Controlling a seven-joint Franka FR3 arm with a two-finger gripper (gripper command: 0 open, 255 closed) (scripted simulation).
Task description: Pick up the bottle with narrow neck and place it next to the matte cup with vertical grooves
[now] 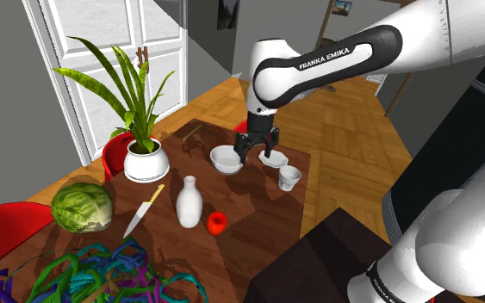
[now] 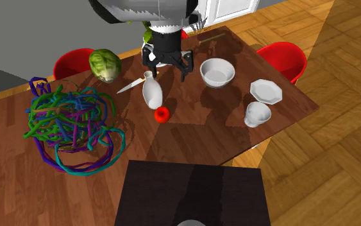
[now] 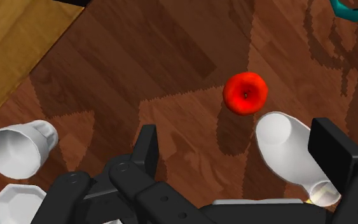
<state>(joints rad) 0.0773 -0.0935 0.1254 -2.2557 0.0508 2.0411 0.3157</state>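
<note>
The white narrow-necked bottle [image 1: 189,203] [image 2: 152,92] stands upright on the brown table, beside a red fruit [image 1: 217,223]. The pale grooved cup [image 1: 289,178] [image 2: 257,114] stands near the table's edge, well apart from the bottle. My black gripper [image 1: 258,155] [image 2: 167,69] hangs open above the table, higher than the bottle, with nothing between its fingers. In the wrist view the bottle [image 3: 285,153] shows below the gripper [image 3: 241,159], close to one finger [image 3: 336,159], untouched; the cup [image 3: 21,149] lies beyond the other finger.
A white bowl [image 2: 217,72] and a small white dish [image 2: 265,91] sit near the cup. A knife [image 1: 143,211], cabbage [image 1: 82,207], potted plant [image 1: 141,146] and tangle of coloured cords [image 2: 73,128] lie beyond the bottle. Red chairs [image 2: 281,51] flank the table.
</note>
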